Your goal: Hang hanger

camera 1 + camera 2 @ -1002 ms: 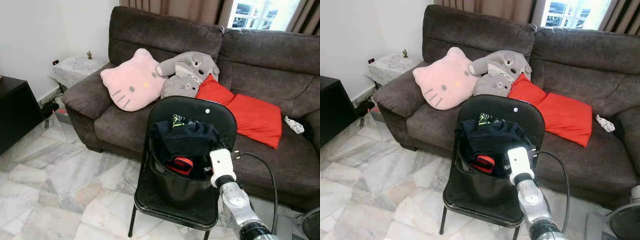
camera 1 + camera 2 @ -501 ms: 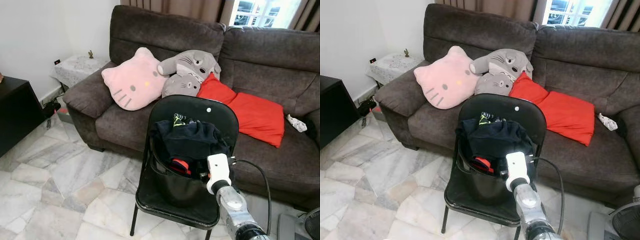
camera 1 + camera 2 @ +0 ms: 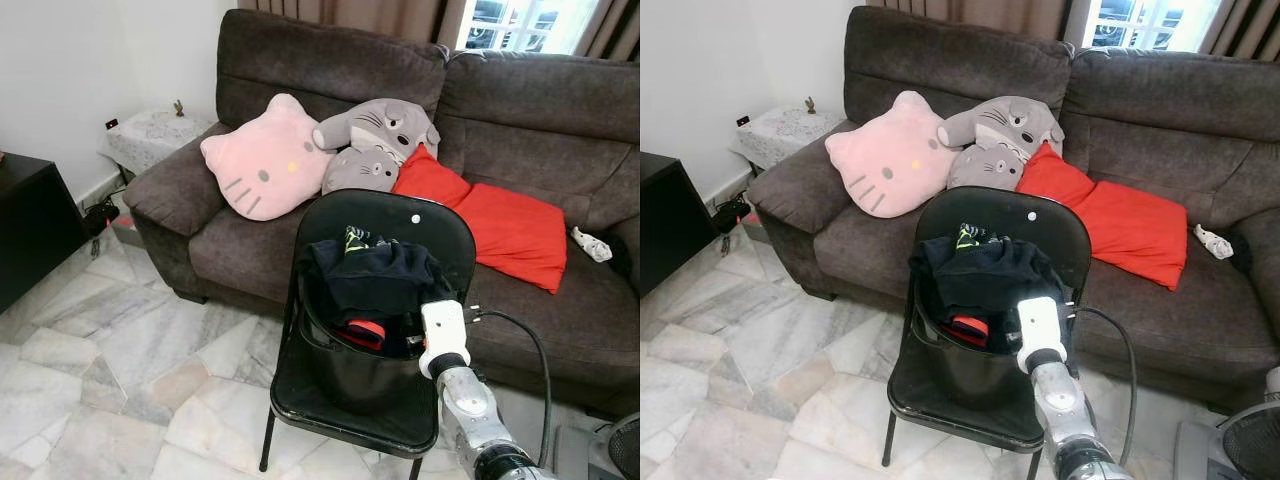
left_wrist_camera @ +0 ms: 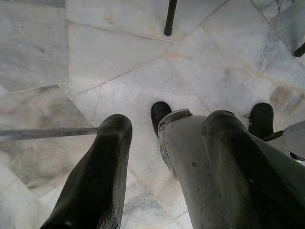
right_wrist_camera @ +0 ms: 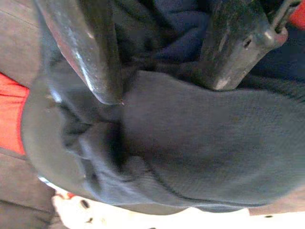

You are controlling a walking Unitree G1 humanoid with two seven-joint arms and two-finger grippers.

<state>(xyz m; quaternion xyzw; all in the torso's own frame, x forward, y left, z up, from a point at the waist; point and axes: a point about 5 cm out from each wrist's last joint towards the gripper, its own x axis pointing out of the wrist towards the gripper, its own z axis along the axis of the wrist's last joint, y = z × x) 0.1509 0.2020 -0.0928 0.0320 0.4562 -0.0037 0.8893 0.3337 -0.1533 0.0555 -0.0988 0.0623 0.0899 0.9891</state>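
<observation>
Black chair (image 3: pixel 395 235) before the brown sofa (image 3: pixel 520 110) carries your bucket (image 3: pixel 350 370) of dark clothes (image 3: pixel 385 280), right gripper (image 3: pixel 425 330) at its right rim; your right wrist view has the fingers (image 5: pixel 90 57) spread wide over dark cloth, no hanger discernible; your left gripper (image 4: pixel 164 157) hangs open above marble floor (image 4: pixel 95 47).

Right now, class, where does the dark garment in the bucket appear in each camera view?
Left eye view: dark garment at centre, heaped in the bucket on the black chair.
Right eye view: centre, slightly left.
Right wrist view: close beneath the right fingers.
Left wrist view: marble floor ahead.
Shared landmark: the black chair.
</observation>
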